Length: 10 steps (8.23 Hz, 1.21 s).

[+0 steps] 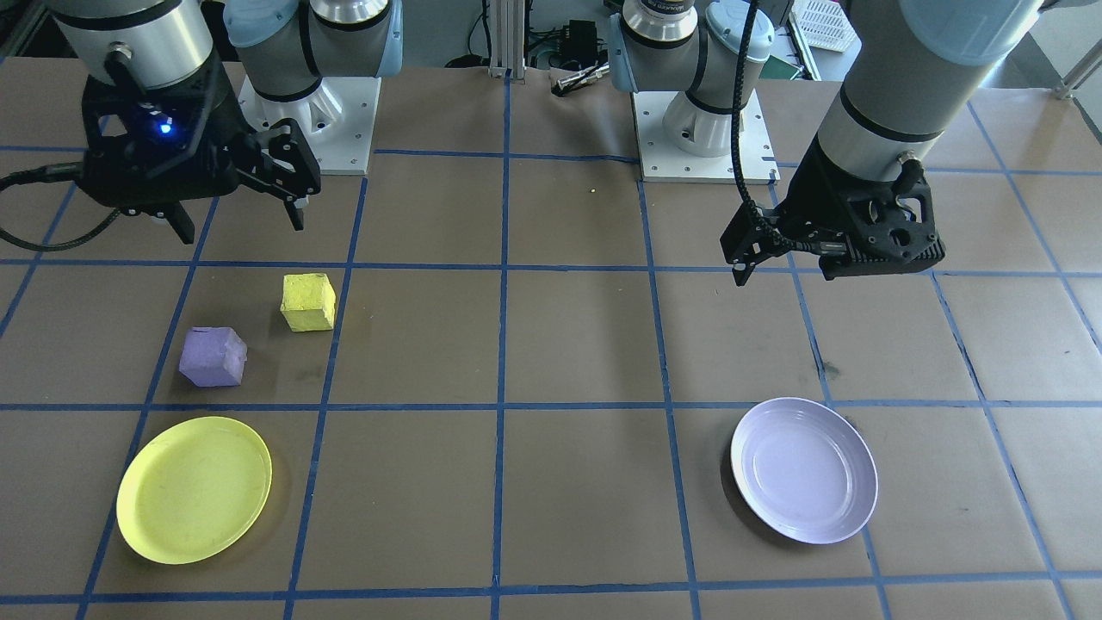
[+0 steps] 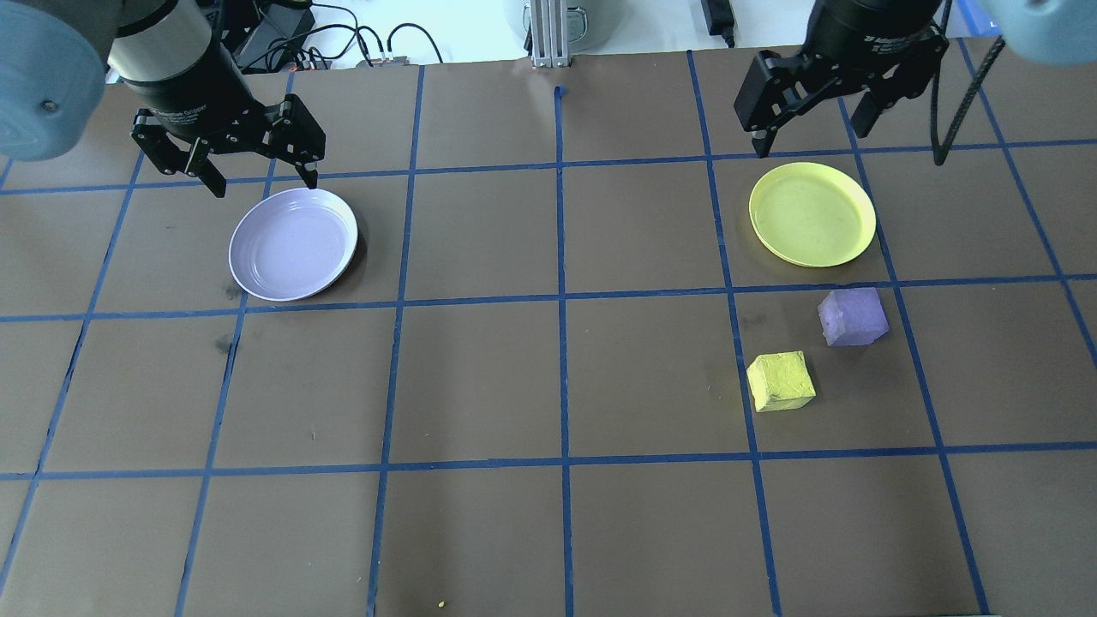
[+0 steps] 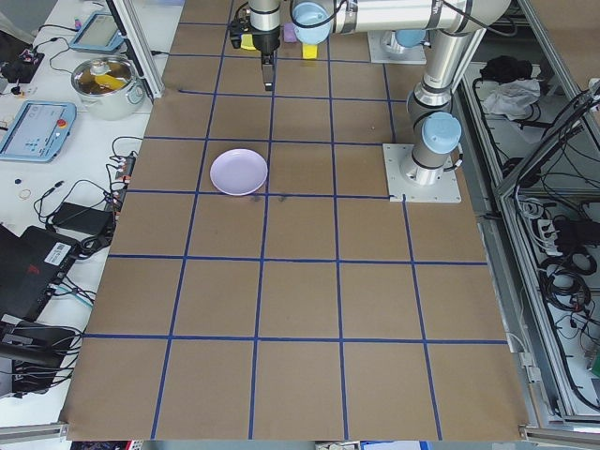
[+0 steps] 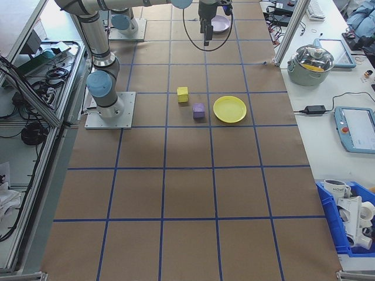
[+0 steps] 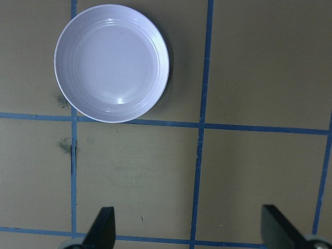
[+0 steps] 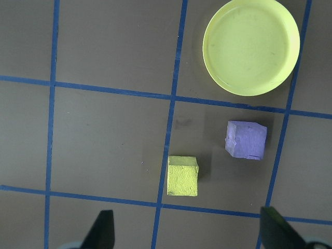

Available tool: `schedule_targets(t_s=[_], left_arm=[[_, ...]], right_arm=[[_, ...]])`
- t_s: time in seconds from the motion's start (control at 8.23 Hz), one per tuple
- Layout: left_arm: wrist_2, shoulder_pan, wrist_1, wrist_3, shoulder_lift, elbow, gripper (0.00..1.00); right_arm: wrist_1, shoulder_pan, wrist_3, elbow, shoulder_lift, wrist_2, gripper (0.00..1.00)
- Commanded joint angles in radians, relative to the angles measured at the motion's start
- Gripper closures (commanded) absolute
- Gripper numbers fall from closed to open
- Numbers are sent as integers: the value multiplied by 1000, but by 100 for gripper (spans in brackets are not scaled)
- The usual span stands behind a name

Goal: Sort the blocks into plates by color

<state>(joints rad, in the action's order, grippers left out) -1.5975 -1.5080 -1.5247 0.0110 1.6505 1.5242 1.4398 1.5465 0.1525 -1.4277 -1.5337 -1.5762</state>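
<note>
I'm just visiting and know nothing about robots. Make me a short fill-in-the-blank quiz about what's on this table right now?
1. Both blocks sit on the table nearer the ____ plate.
2. The lavender plate holds ____ blocks.
3. The purple block lies between the yellow block and the ____ plate.
4. The left tool and right tool both hang with fingers ____.

Missing words: yellow; no; yellow; open
</note>
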Motion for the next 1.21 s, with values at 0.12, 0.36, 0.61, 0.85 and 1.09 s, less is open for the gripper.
schedule_targets(t_s=[0.12, 0.36, 0.61, 0.85, 1.09], left_arm=[[-1, 0, 1, -2, 0, 1, 0], [-1, 2, 1, -2, 0, 1, 0], [-1, 2, 1, -3, 0, 1, 0], [-1, 2, 0, -6, 0, 1, 0], [-1, 2, 1, -8, 0, 1, 0]], right_arm=[[34, -25, 4, -80, -40, 5, 0], [94, -25, 4, -176, -40, 5, 0], [242, -25, 9, -429, -71, -5, 0], [533, -25, 45, -694, -62, -34, 0], [709, -26, 48, -804, -25, -50, 0]])
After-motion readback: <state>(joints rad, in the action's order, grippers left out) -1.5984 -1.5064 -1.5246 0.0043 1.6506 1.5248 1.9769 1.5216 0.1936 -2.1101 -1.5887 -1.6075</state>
